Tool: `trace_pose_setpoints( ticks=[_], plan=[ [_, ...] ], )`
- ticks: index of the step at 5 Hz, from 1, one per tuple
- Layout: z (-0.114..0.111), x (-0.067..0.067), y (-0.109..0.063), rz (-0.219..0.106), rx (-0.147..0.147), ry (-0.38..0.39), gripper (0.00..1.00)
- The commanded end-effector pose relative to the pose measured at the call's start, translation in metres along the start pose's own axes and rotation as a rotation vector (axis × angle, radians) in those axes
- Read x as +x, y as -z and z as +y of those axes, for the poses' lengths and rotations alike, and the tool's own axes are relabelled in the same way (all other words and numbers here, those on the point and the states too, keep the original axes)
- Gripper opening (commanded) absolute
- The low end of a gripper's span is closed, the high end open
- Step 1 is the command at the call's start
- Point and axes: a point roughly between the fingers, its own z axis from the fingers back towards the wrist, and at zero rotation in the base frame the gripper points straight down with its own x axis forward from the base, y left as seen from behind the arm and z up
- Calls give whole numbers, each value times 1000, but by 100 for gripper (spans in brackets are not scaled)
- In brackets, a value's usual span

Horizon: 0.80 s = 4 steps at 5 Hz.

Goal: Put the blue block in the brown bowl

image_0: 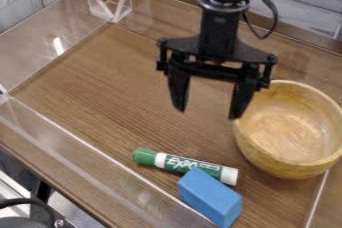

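Observation:
The blue block (210, 197) lies flat near the front edge of the wooden table, just right of center. The brown bowl (289, 129) stands upright at the right, with nothing inside it. My gripper (211, 100) hangs pointing down above the table's middle, open wide, nothing between its black fingers (179, 89). It is above and behind the block, and its right finger is close to the bowl's left rim.
A green-and-white Expo marker (185, 165) lies just behind and left of the block. Clear acrylic walls (54, 132) fence the table at the left, front and back, with a clear bracket (107, 7) at the back left.

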Motion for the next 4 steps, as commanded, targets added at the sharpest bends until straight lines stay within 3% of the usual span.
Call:
trace_pose_setpoints(
  ticks=[1,2,3,4],
  plan=[
    [-11,-23,-3,-37,-58,-141,100],
    [-21,-37,13,-41,-110,-271,100],
    [-26,-43,31,-27,-152,-337,100],
    [-27,-44,47,-23,-173,-397,100]
  ],
)
